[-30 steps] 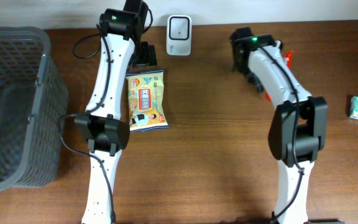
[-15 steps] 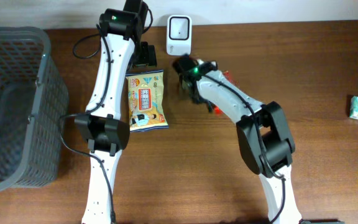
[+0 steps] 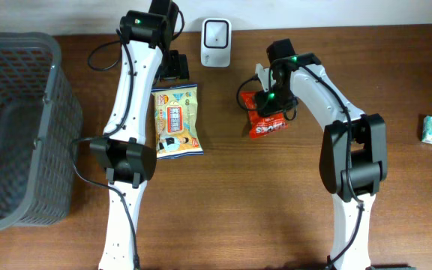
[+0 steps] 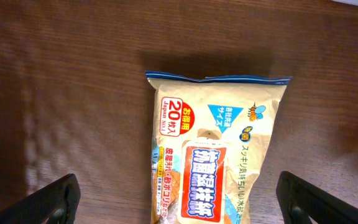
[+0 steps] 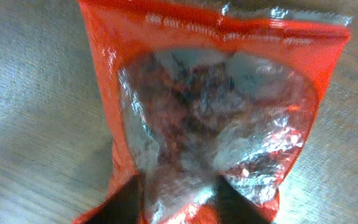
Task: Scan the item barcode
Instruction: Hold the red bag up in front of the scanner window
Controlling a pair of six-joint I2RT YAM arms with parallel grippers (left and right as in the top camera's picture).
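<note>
1. The right claw (image 3: 268, 101) hangs over the red pouch (image 3: 265, 121). Its wrist view gives only two dark blurs at the pouch's lower edge, but the claw is gripping the pouch.
2. The pouch is crinkled glossy foil with a clear window onto dark contents. It is low over the wooden bench (image 3: 276, 195), near the white scanner (image 3: 216, 32), to its right and toward the arm bases.
3. The left claw (image 4: 179, 183) gapes wide above a flat beige packet (image 4: 219, 143), which is cut off below.
4. The overhead view shows the grey mesh basket (image 3: 13, 127), cropped, far left of the scanner.
</note>
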